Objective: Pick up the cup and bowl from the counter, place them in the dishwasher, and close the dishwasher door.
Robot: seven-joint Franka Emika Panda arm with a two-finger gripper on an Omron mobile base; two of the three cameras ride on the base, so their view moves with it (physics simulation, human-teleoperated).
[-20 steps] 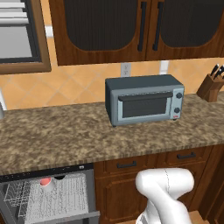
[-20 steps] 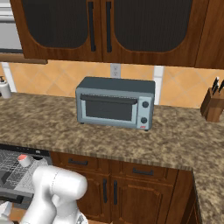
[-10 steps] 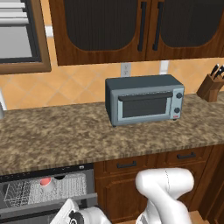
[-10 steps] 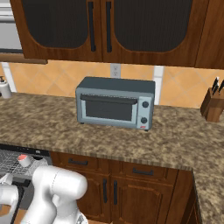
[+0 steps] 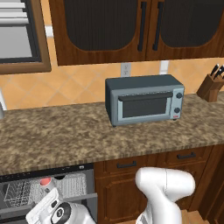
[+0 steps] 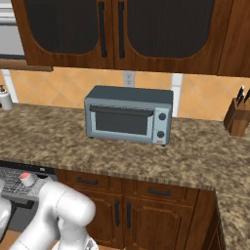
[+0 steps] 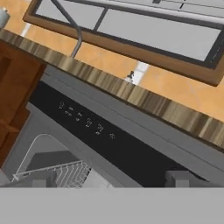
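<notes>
The dishwasher (image 5: 26, 192) stands open below the counter (image 5: 87, 135), with its grey wire rack (image 5: 17, 192) pulled into view. The cup (image 5: 45, 181), white with a red inside, sits upright in that rack, and it also shows as the cup (image 6: 27, 178) at the lower left of the right base view. My gripper (image 7: 109, 181) is open, its fingertips (image 7: 37, 179) wide apart with nothing between them. It faces the dishwasher's black control strip (image 7: 100, 131), with a corner of the rack (image 7: 65, 173) just below. My wrist (image 5: 57, 212) hangs in front of the rack. I cannot make out the bowl, and the dishwasher door is partly open.
A grey-blue toaster oven (image 5: 144, 99) stands on the counter at the middle, with a knife block (image 5: 211, 85) at the far right. Dark wood cabinet doors (image 5: 127, 188) sit right of the dishwasher, and upper cabinets (image 5: 131, 26) hang above.
My hand has risen into the bottom of the left base view, in front of the open rack, then shifted a little left. The cup has stayed in the rack.
</notes>
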